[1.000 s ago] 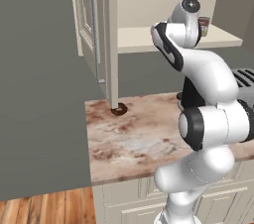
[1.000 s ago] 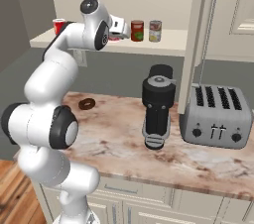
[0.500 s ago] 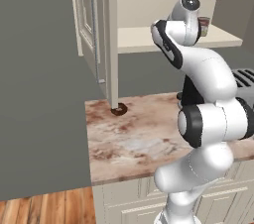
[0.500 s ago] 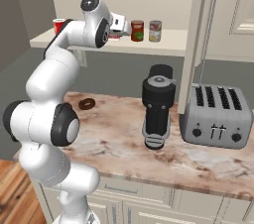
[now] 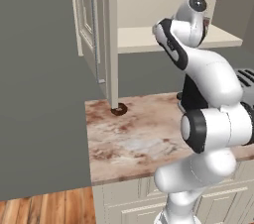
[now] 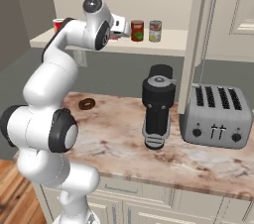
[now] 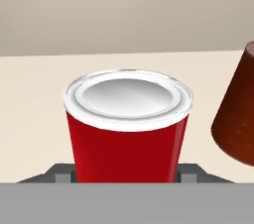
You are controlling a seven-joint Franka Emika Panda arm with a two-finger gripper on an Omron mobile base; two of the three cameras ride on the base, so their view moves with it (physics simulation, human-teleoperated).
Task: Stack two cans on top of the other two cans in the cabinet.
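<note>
Left base view: the white arm (image 5: 208, 119) rises from the lower right and bends up to the cabinet (image 5: 168, 20), whose flat beige shelf (image 5: 149, 39) lies at about 12 o'clock. The panelled door (image 5: 89, 25) stands swung out at 11 o'clock, with its slim bar handle (image 5: 95, 34) upright. A small dark ring (image 5: 119, 110) lies on the marbled counter (image 5: 134, 139), just beside the lower corner of the open door.

Right base view: the arm's hand reaches to the shelf (image 6: 163, 44), and the gripper (image 6: 120, 28) sits at about the middle of it. At 3 o'clock from the gripper stand two cans, a red-labelled can (image 6: 137, 30) and a lighter can (image 6: 155, 31), upright and close beside each other. A red can (image 6: 58, 24) shows at 9 o'clock, partly hidden behind the arm. On the counter (image 6: 119, 139) below stand a black grinder-like appliance (image 6: 158, 105) and, at its 3 o'clock, a grey toaster (image 6: 217, 117).

Hand view: a red can with a silver lid (image 7: 128, 124) stands upright on the shelf (image 7: 34, 99), between the two dark fingertips (image 7: 61, 176) at 6 o'clock. The claw is closed against the sides of this can. At 3 o'clock a dark brown can (image 7: 239, 114) is partly cut off by the edge, standing apart from the gripped can.
</note>
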